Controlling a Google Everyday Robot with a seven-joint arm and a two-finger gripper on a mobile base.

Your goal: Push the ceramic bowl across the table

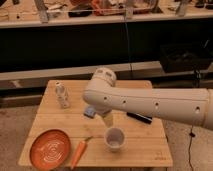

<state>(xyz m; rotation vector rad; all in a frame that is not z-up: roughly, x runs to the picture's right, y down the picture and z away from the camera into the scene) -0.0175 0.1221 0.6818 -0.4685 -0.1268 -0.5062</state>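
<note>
- Bench (145, 150): square, light-wood slats; viewed from the front and a little above.
- Bowl (50, 149): orange, wide, shallow, white swirl inside; sitting upright at the front-left corner of the bench, rim close to the left and front edges.
- Carrot (78, 152): lying slantwise just beside the bowl's right rim; contact with the rim not clear.
- Cup (114, 138): small, white, upright at front centre; right of the carrot, well apart from the bowl.
- Arm (150, 102): thick, white; reaching in from the right edge across mid-bench; rounded joint over the back-centre.
- Gripper (107, 119): pale yellowish tip hanging beneath the arm, just above and behind the cup; well apart from the bowl; apart or together, cannot tell.
- Blue block (90, 111): mid-bench, left of the gripper; partly hidden by the arm.
- Pale bottle (61, 95): small, upright, back-left of the bench.
- Dark bar (140, 118): flat on the bench right of centre; partly under the arm.
</note>
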